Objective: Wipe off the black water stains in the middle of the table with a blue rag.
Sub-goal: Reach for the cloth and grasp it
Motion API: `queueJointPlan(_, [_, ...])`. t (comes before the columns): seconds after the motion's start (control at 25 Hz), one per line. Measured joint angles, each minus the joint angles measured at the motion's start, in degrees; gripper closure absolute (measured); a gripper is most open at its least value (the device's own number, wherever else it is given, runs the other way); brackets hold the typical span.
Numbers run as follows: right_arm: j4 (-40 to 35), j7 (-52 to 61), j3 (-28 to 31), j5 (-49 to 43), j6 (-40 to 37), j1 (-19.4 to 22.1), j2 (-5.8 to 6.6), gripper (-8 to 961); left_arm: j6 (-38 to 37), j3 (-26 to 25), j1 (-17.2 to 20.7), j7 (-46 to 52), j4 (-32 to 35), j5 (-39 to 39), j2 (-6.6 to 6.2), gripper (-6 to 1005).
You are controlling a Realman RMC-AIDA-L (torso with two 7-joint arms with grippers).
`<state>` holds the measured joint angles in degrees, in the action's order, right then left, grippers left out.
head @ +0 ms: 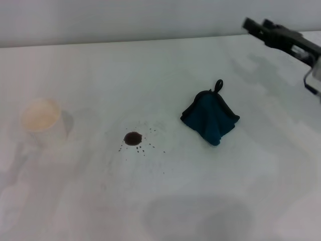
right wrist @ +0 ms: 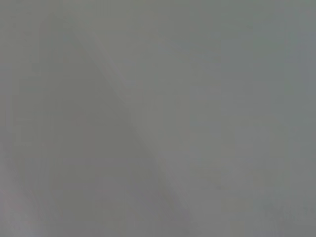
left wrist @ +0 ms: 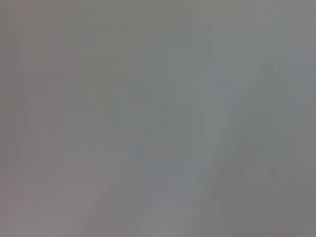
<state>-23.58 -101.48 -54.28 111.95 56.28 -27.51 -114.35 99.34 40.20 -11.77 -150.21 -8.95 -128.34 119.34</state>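
Observation:
The black water stains point(head: 133, 138) are a small round dark blot ringed by tiny specks, in the middle of the white table point(head: 165, 75). The blue rag point(head: 209, 116) lies bunched into a peak to the right of the blot, with its black loop pointing toward the far side. My right gripper point(head: 256, 25) hovers at the far right, above and beyond the rag, not touching it, with its two dark fingertips apart and empty. My left gripper is out of view. Both wrist views show only a plain grey surface.
A white paper cup point(head: 42, 122) stands on the left side of the table. The table's far edge meets a pale wall at the back.

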Motion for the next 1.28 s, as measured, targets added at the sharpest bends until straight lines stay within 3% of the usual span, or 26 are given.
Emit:
queueJointPlan(0.12, [-9.51, 13.86, -5.96, -13.05, -5.48, -1.22, 2.07, 188, -0.74, -3.12, -0.71, 0.07, 0.46, -0.05, 0.0, 108])
queueJointPlan(0.24, [-17.45, 30.97, -7.92, -29.81, -5.65, -3.22, 4.06, 188, -3.72, -6.2, -2.46, 0.33, 0.52, -0.07, 0.03, 107])
queueJointPlan(0.32, [-24.32, 42.07, -8.01, -42.35, -3.01, -3.99, 4.19, 188, -6.46, -7.22, -3.91, 0.54, 0.52, -0.08, 0.0, 107])
queueJointPlan(0.4, [-32.15, 49.96, -8.03, -53.0, 0.82, -4.08, 3.12, 188, -9.24, -7.56, -5.52, 0.62, 0.55, -0.08, -0.1, 108])
queueJointPlan(0.56, [-47.89, 59.59, -8.44, -68.67, 10.32, -3.59, -0.74, 188, -14.07, -7.59, -8.19, 0.63, 1.31, -0.09, -0.11, 107])
queueJointPlan(0.68, [-54.63, 67.3, -13.71, -73.05, 13.79, -2.7, -0.97, 188, -17.06, -7.62, -9.89, 0.62, 1.73, -0.13, -0.02, 107])
queueJointPlan(0.84, [-55.76, 71.86, -20.49, -75.19, 13.47, -2.19, -1.06, 188, -19.06, -8.88, -11.22, 0.25, 1.64, -0.81, 0.11, 107])
queueJointPlan(1.04, [-50.88, 76.69, -28.26, -77.13, 11.67, -2.72, -1.18, 189, -19.51, -11.15, -11.71, -0.66, 1.35, -1.25, 0.37, 107])
queueJointPlan(1.28, [-44.79, 81.54, -32.65, -79.49, 11.17, -5.57, -1.29, 189, -20.35, -11.26, -11.93, -1.42, 1.73, -2.69, 0.24, 107])
